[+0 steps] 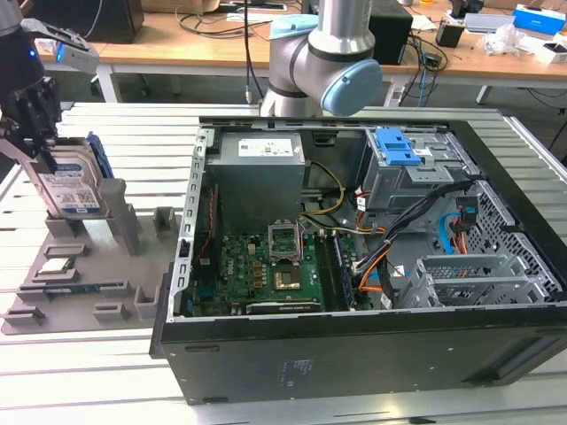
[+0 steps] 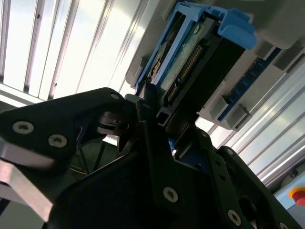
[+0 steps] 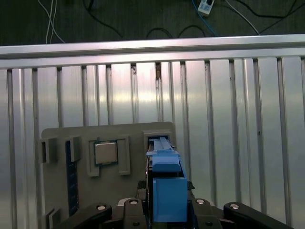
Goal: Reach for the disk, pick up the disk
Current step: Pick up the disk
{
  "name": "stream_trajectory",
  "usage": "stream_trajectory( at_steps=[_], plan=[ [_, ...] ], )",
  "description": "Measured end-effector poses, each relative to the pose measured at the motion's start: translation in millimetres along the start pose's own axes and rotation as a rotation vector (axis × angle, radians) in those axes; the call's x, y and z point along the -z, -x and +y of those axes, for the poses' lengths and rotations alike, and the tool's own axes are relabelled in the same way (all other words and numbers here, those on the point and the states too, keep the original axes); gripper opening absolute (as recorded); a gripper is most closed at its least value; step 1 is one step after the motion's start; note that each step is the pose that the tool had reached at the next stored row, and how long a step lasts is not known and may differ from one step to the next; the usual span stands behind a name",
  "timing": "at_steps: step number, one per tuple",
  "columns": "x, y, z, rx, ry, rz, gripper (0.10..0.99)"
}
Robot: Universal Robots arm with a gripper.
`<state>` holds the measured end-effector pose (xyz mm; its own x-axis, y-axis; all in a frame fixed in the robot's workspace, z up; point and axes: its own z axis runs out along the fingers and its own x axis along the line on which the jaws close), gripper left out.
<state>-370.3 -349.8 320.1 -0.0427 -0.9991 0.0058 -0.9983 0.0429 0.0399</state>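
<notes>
The disk point(image 1: 75, 186) stands on edge in a slot of the grey holder plate point(image 1: 80, 283) at the exterior view's left, its white-and-blue label facing out and a blue rail along its side. My gripper point(image 1: 42, 146) comes down on its upper corner, its black fingers point(image 2: 147, 114) pressed against both faces and shut on it. In the second wrist view the disk point(image 2: 190, 62) shows its connector edge and blue rails just past my gripper point(image 2: 159, 112). In the first wrist view the blue rail of the disk point(image 3: 167, 191) sits between the gripper point(image 3: 166, 210) halves. The disk's lower edge is still in the slot.
A small square silver processor chip point(image 3: 106, 152) lies in a recess of the holder plate point(image 3: 128, 131). An open computer case point(image 1: 354, 266) fills the middle and the exterior view's right, with a blue-latched drive cage point(image 1: 396, 146). The arm's base point(image 1: 319, 62) stands behind it. The table is ribbed metal.
</notes>
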Motion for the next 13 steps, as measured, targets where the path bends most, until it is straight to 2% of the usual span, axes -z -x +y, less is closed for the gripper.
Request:
stream_trajectory(
  at_steps=[13],
  plan=[
    [21.7, 0.1, 0.9, 0.000, 0.000, 0.0009, 0.365]
  ],
)
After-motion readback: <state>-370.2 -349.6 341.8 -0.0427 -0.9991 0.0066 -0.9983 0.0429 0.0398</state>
